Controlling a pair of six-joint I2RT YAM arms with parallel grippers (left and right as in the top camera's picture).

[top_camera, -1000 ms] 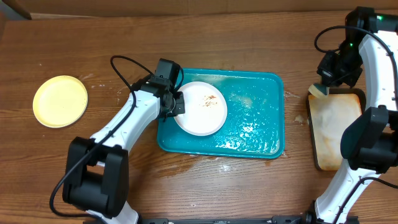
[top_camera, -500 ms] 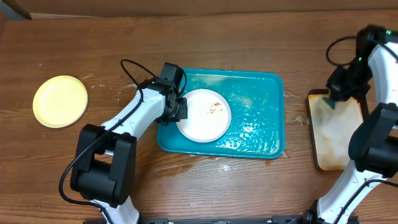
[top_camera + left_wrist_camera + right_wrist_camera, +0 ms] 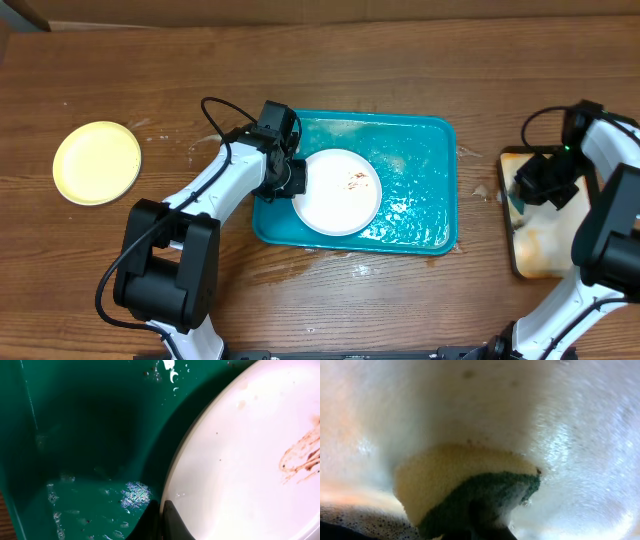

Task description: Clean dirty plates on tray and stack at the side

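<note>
A white plate (image 3: pixel 342 195) with brown smears lies in the teal tray (image 3: pixel 420 150), toward its front left. My left gripper (image 3: pixel 295 178) is shut on that plate's left rim. In the left wrist view the dark fingertips (image 3: pixel 172 522) pinch the rim of the plate (image 3: pixel 250 460) over the wet tray floor (image 3: pixel 75 435). A pale yellow plate (image 3: pixel 97 162) sits alone at the far left of the table. My right gripper (image 3: pixel 522 192) is shut on a yellow and green sponge (image 3: pixel 465 485), which it presses into the foam.
A smaller dark-rimmed tray (image 3: pixel 545 240) with foamy whitish-orange liquid (image 3: pixel 580 435) stands at the right edge, under the right gripper. Both arms' cables arc above the table. Water drops lie around the teal tray's rim.
The left gripper has dragged the white plate to the right and slightly toward the tray's front. The right gripper has come down from behind the small tray into its foam, sponge in hand.
</note>
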